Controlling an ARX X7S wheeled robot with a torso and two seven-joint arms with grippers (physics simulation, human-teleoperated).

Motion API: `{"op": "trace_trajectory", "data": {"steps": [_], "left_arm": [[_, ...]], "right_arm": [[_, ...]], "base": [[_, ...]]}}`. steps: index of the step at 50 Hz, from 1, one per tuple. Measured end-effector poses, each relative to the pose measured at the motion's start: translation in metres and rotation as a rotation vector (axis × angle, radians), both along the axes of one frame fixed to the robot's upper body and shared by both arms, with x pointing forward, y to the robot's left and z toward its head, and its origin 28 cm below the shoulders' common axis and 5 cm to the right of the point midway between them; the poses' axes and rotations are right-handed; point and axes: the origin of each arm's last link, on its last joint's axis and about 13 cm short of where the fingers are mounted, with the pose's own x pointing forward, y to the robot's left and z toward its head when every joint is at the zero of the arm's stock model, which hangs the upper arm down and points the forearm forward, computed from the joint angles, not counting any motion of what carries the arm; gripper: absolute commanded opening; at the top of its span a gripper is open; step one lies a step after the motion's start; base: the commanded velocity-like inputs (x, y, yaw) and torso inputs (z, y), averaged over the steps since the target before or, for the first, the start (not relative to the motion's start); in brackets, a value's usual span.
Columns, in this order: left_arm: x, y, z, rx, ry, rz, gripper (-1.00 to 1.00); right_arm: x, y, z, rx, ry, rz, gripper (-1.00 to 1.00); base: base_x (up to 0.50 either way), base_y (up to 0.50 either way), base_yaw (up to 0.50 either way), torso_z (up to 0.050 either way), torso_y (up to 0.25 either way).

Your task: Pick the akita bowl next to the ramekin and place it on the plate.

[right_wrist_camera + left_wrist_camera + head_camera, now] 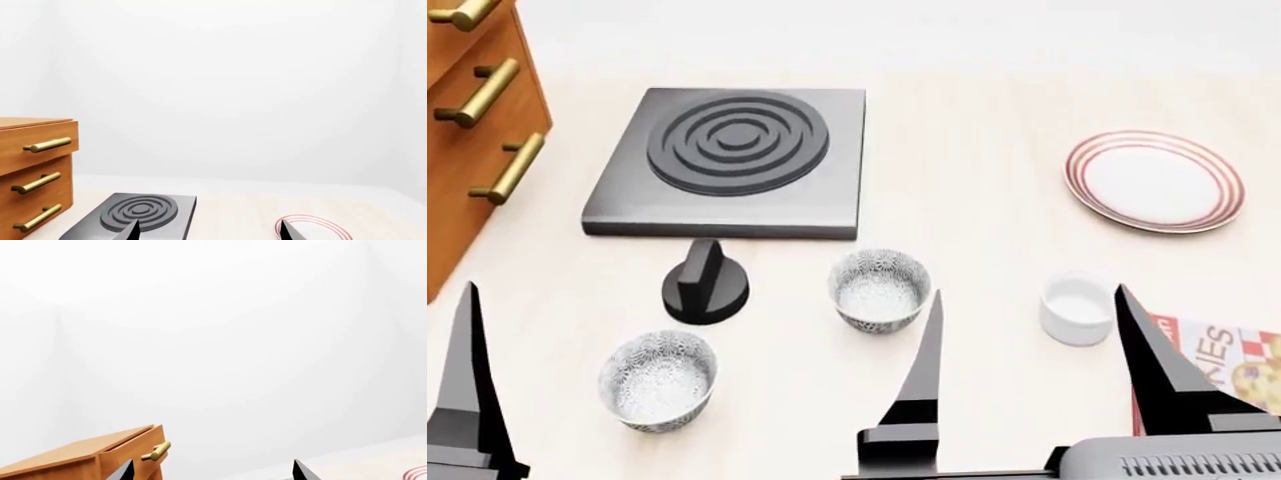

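Pale tabletop (988,250) open through the middle, crowded only along the near edge and far corners. At head view's left, wooden drawers (474,130) with brass handles closing off that side. Just right of them, a dark square burner (731,162) with raised rings, lying flat. In front of it, touching nothing, a black knob (705,283).

Target bowl (880,289) upright near the table's middle, empty, pale bottom showing; bare surface on all sides. Ramekin (1078,308) to its right, apart by a clear gap, also empty. Second patterned bowl (659,379) nearer and further left, empty, well apart from the first. Plate (1154,181) far right, beyond the ramekin, nothing on it, open room between it and the bowl. Printed box (1214,375) at the near right edge, partly behind a finger.

Right gripper (1028,340) spread wide, holding nothing, fingers framing the ramekin in head view, the left one just right of the target bowl; height over the table hard to judge. Left gripper (212,471) likewise parted and empty in its wrist view, only fingertips showing; in head view a single finger at the left edge beside the second bowl.
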Motion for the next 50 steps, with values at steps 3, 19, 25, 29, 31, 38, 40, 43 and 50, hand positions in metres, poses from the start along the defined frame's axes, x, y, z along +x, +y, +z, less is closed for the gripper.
{"op": "trace_trajectory", "data": {"steps": [3, 19, 25, 29, 31, 38, 40, 43, 50], "left_arm": [[0.0, 0.0, -0.0001, 0.0, 0.001, 0.0, 1.0], [0.0005, 0.0001, 0.0, -0.002, 0.006, -0.001, 1.0], [0.0007, 0.0001, 0.0001, -0.002, 0.007, -0.002, 1.0], [0.0008, 0.0001, 0.0001, -0.002, 0.008, -0.002, 1.0], [0.0008, 0.0001, 0.0001, -0.002, 0.009, -0.002, 1.0], [0.0009, 0.0002, 0.0, -0.002, 0.011, -0.001, 1.0], [0.0009, 0.0002, 0.0, -0.002, 0.011, -0.001, 1.0], [0.0009, 0.0002, -0.0001, -0.002, 0.012, -0.001, 1.0], [0.0008, 0.0003, -0.0004, -0.002, 0.014, 0.0, 1.0]], "right_arm": [[0.0, 0.0, 0.0, 0.0, 0.0, 0.0, 1.0], [0.0006, -0.0001, 0.0008, -0.001, 0.0, -0.001, 1.0], [0.0006, -0.0002, 0.0011, 0.0, 0.0, -0.001, 1.0], [0.0007, -0.0002, 0.0011, 0.0, 0.001, -0.001, 1.0], [0.0008, -0.0002, 0.0011, 0.0, 0.001, -0.001, 1.0], [0.0007, -0.0003, 0.0009, 0.001, 0.001, -0.001, 1.0], [0.0007, -0.0004, 0.0009, 0.001, 0.002, -0.002, 1.0], [0.0007, -0.0004, 0.0007, 0.001, 0.002, -0.002, 1.0], [0.0006, -0.0003, 0.0003, 0.002, 0.003, -0.002, 1.0]], "base": [[0.06, 0.0, 0.0, 0.0, 0.0], [0.07, 0.0, 0.0, 0.0, 0.0], [0.09, 0.0, 0.0, 0.0, 0.0], [0.09, 0.0, 0.0, 0.0, 0.0], [0.09, 0.0, 0.0, 0.0, 0.0], [0.09, 0.0, 0.0, 0.0, 0.0], [0.08, 0.0, 0.0, 0.0, 0.0], [0.09, 0.0, 0.0, 0.0, 0.0], [0.09, 0.0, 0.0, 0.0, 0.0]]}}
